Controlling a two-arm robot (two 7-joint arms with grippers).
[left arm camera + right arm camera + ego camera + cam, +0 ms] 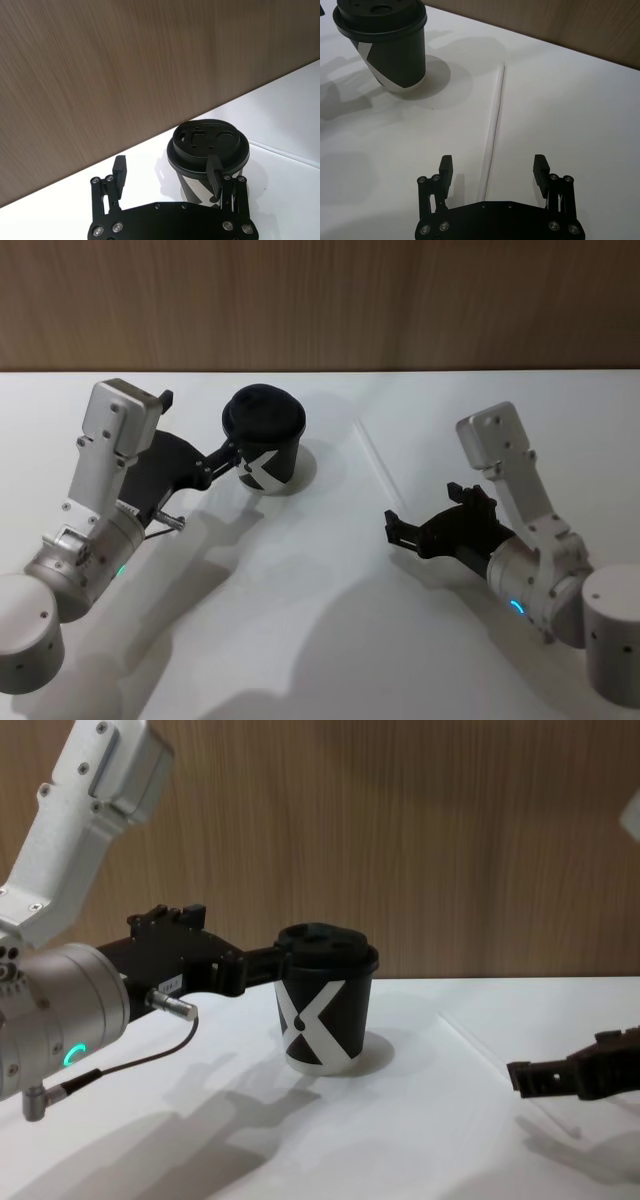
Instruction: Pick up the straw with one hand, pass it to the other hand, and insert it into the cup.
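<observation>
1. Two grippers are being held open, nothing gripped.
2. L gripper is being held at cup, one fingertip just beside its lid; cup is standing upright nr table's back edge, left of centre.
3. R gripper is being held over near end of straw, which is lying flat, right of cup.

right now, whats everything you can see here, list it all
cup: one, black with white X and black lid, upright on the table, left of centre
straw: one, white, lying flat on the table right of the cup
table: one, white, under everything
wall: one, brown wood, behind the table
left gripper: one, black, fingers open, next to the cup
right gripper: one, black, fingers open either side of the straw's near end
</observation>
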